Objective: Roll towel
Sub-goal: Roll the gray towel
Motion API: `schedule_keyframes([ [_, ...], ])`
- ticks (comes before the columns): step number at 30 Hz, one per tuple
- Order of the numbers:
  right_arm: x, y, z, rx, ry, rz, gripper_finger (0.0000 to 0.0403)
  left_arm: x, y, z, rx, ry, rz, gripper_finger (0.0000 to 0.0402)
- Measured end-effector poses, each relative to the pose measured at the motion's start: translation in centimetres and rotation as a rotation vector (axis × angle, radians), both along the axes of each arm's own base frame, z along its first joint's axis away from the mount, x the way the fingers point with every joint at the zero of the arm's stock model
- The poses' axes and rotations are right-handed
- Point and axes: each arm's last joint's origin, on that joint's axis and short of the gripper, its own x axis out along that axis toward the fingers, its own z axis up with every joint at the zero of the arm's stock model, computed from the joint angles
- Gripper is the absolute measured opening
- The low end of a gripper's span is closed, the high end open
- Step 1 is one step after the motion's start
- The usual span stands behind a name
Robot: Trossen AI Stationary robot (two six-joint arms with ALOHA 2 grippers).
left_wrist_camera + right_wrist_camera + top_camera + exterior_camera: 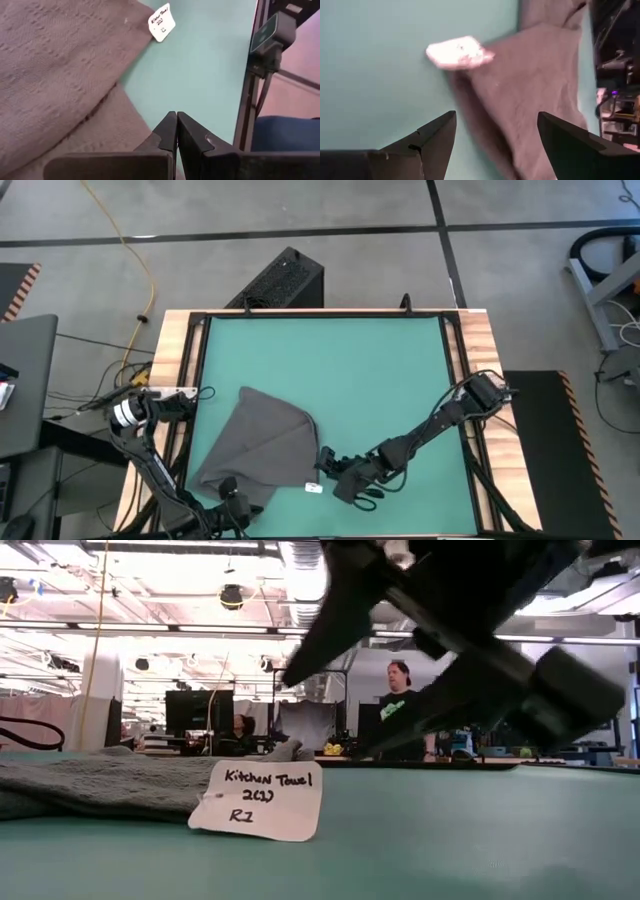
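The dark grey towel [262,442] lies on the green mat [330,370] at the near left, folded over into a rough triangle. Its white label tag [313,488] lies on the mat at the towel's near right corner and reads "Kitchen Towel" in the low view [262,800]. My right gripper [330,470] is open just right of that corner, above the mat. In its wrist view [495,125] the towel's corner [540,85] and the tag [457,52] lie ahead of the fingers. My left gripper [232,498] is shut over the towel's near edge [60,75].
A black frame borders the mat, with wooden table strips [480,350] outside it. A black box [285,280] stands on the floor beyond the far edge. The mat's far half and right side are bare. A person [400,705] stands in the room behind.
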Motion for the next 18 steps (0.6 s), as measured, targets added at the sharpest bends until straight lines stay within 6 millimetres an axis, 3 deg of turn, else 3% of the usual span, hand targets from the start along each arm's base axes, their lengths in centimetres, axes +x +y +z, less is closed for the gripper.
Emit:
schedule_keyframes([
  [7, 0.6, 0.0, -3.0, -0.095, 0.046, -0.001, 0.0305, -0.1, 0.0, -0.1, 0.007, 0.029, -0.019, 0.0],
  [18, 1.8, -0.8, -3.2, -0.175, -0.043, -0.031, 0.0305, -0.1, 0.3, -0.3, 0.029, 0.084, -0.034, 0.0],
])
